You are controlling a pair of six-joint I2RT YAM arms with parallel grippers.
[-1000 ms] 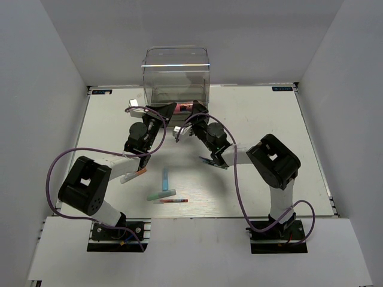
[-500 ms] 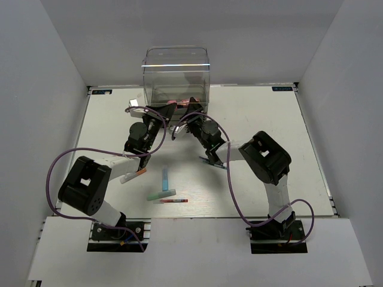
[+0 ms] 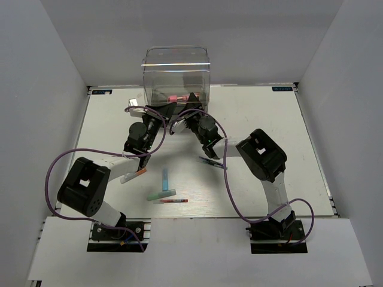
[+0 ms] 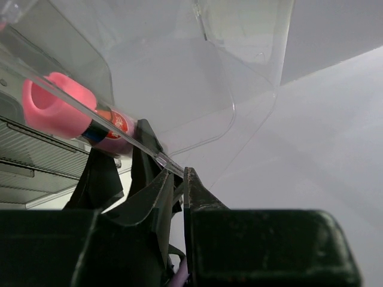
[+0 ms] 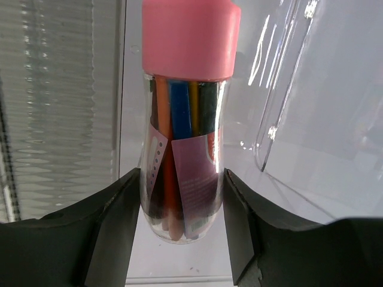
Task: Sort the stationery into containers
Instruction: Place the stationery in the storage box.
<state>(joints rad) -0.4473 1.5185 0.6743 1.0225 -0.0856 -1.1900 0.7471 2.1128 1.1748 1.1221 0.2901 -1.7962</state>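
The tall clear container (image 3: 176, 75) stands at the back of the table. My right gripper (image 3: 191, 112) is shut on a clear tube with a pink cap (image 5: 187, 107), full of coloured pens, and its pink end (image 3: 178, 97) shows within the box's outline. My left gripper (image 3: 163, 110) is pinched on a thin clear edge of the container (image 4: 157, 156), with the tube (image 4: 69, 110) just behind that edge. Loose stationery lies nearer the bases: a light blue marker (image 3: 164, 178), a teal-green marker (image 3: 161, 194), a thin red pen (image 3: 173, 201), a white orange-tipped marker (image 3: 133, 175) and a dark pen (image 3: 212, 161).
Grey walls enclose the white table on three sides. Purple cables loop from both arms over the table. A ribbed see-through surface (image 5: 54, 107) lies to the left of the tube, and a curved clear wall (image 5: 281, 89) to its right.
My right gripper has carried the pink-capped tube a little further back, within the container's outline. The left gripper has stayed put on the clear edge.
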